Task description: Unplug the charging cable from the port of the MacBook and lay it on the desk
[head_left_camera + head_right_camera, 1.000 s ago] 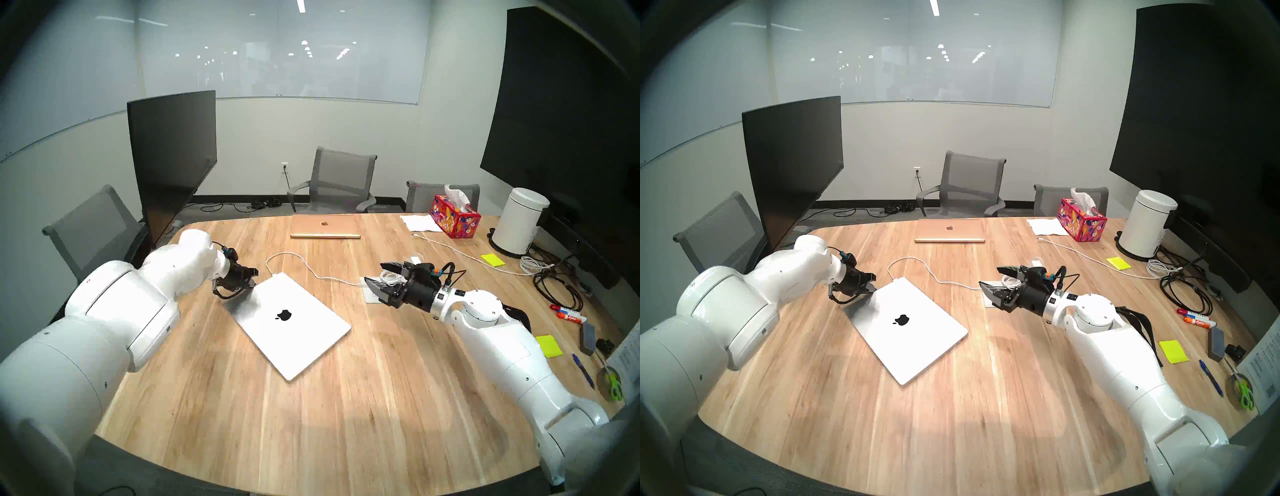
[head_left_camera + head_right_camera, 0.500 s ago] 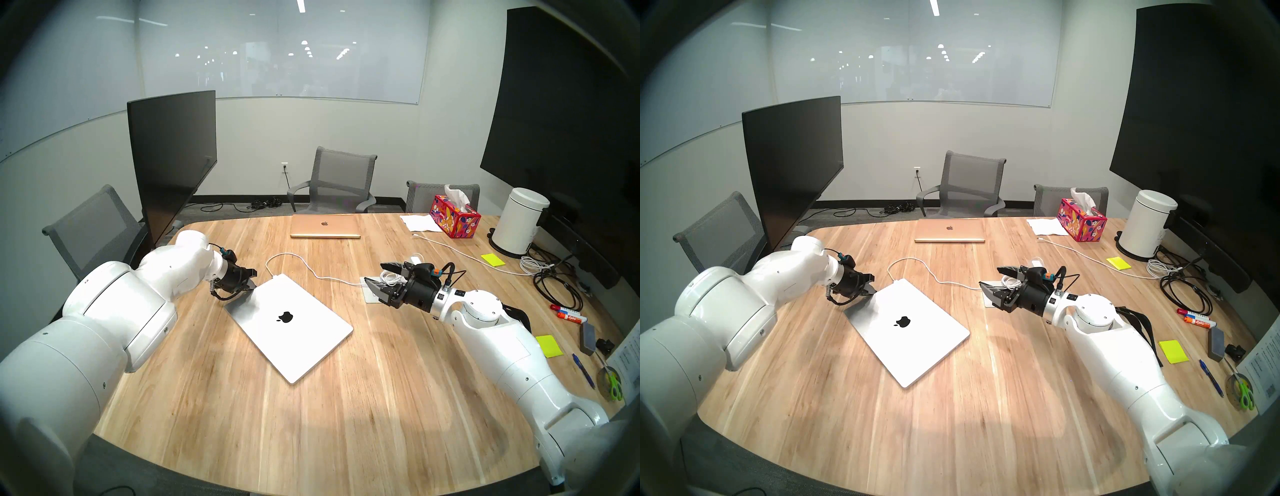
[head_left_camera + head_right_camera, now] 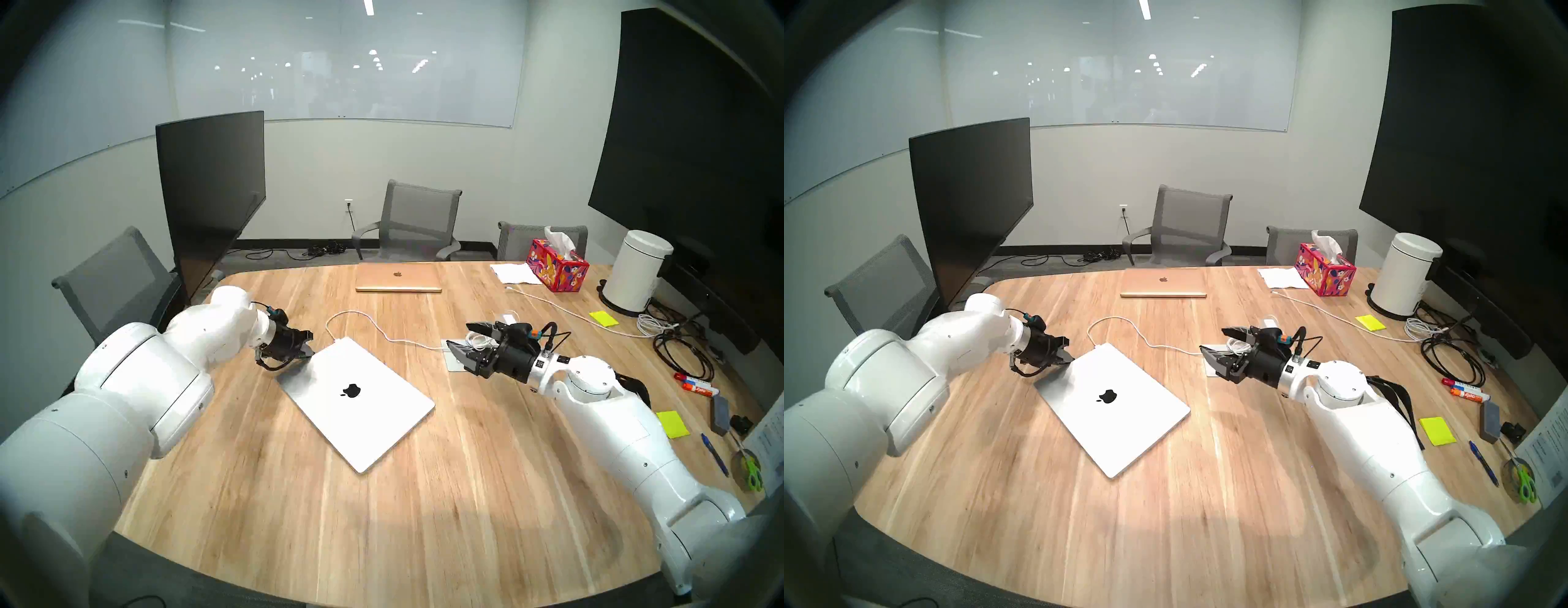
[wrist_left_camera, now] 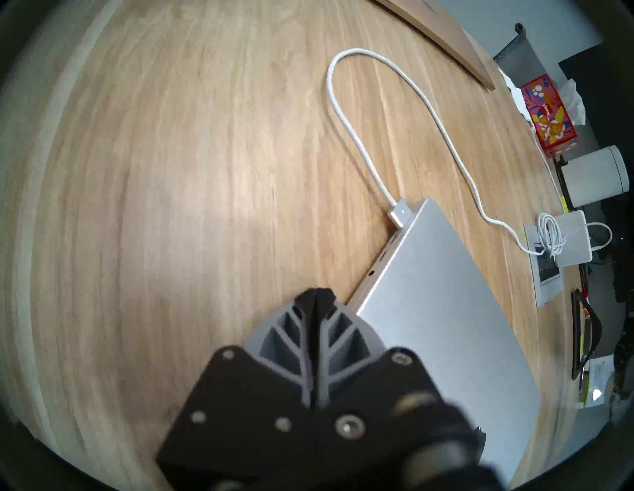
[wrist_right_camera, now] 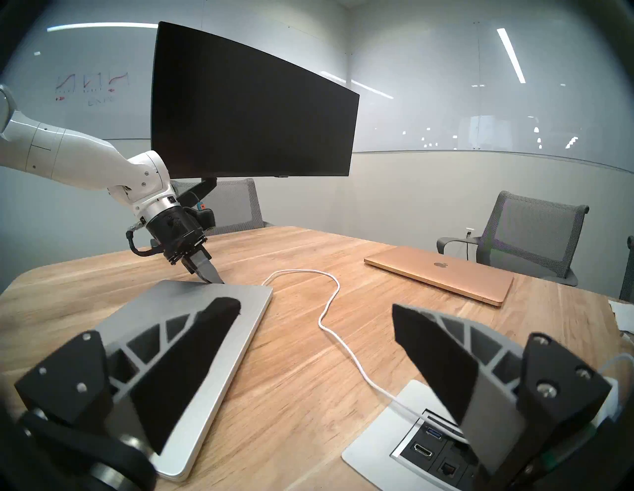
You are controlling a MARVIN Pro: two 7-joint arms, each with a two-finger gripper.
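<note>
The silver MacBook lies closed on the light-wood desk, and shows in the other head view too. The white charging cable loops from the laptop's far corner to the right. Its plug sits in the port on the laptop's side. My left gripper is shut and empty, tips against the laptop's left edge, short of the plug. From the right wrist view it touches the far edge of the laptop. My right gripper is open and empty, hovering right of the laptop, above the cable.
A white power brick with a bunched coil sits on a desk socket panel under my right gripper. A rose-gold laptop, a tissue box, a white canister, black cables, markers and sticky notes lie at the back and right. A monitor stands at left.
My left gripper has shifted slightly, and the MacBook has slid a little to the right and toward me. The plug has stayed in the port. The right arm has not moved.
</note>
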